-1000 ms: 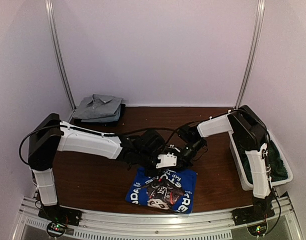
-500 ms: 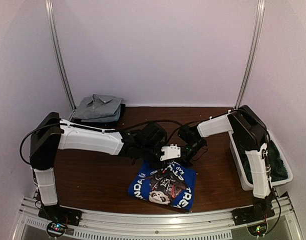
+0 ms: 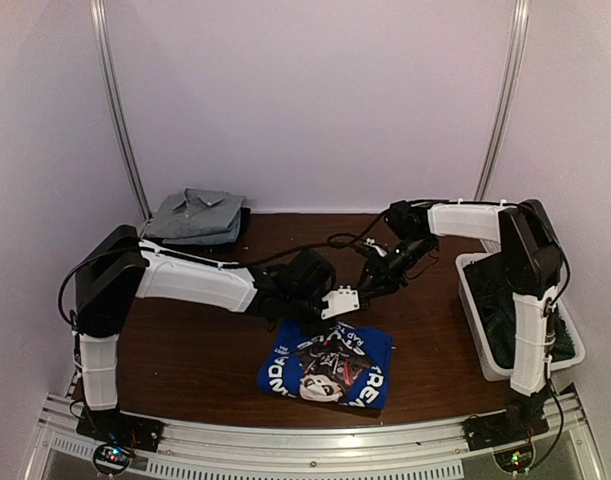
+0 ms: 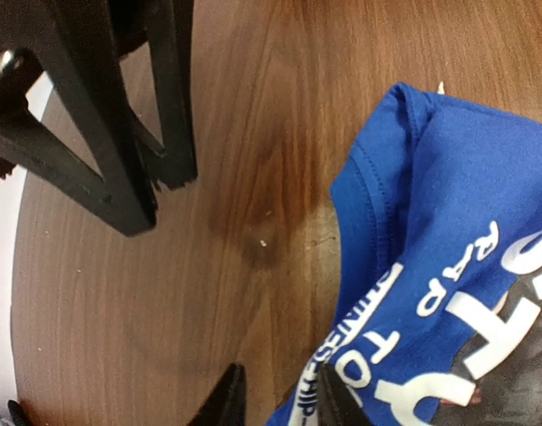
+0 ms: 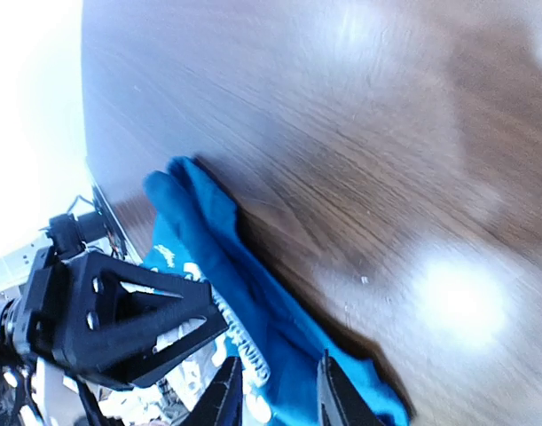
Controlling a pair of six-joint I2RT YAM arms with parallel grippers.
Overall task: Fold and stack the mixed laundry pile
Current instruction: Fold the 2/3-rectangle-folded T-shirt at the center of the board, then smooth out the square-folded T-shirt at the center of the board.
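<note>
Blue T-shirt [image 3: 327, 365]: folded flat, print side up, at the middle of the desk's [image 3: 185, 350] front edge; white lettering and a dark graphic show.
Left claw [image 4: 279, 404]: fingers apart, one tip over bare wood and the other over the T-shirt's back edge. Cloth hem lies in the gap. Can't tell if either tip touches it.
Right claw [image 5: 272, 390]: fingers apart, nothing between them, hanging over the desk just behind the T-shirt's back edge, close to the left claw.
Arms: both reach in toward the desk's middle; the two claws are near each other and not touching.
Grey shirt [image 3: 195, 215]: folded, collar up, at the back left corner of the desk.
Dark cloth [image 3: 243, 224]: under the grey shirt, sticking out at its right side.
Bin [image 3: 575, 350]: white, at the desk's right edge.
Dark green cloth [image 3: 500, 310]: inside the bin, unfolded.
</note>
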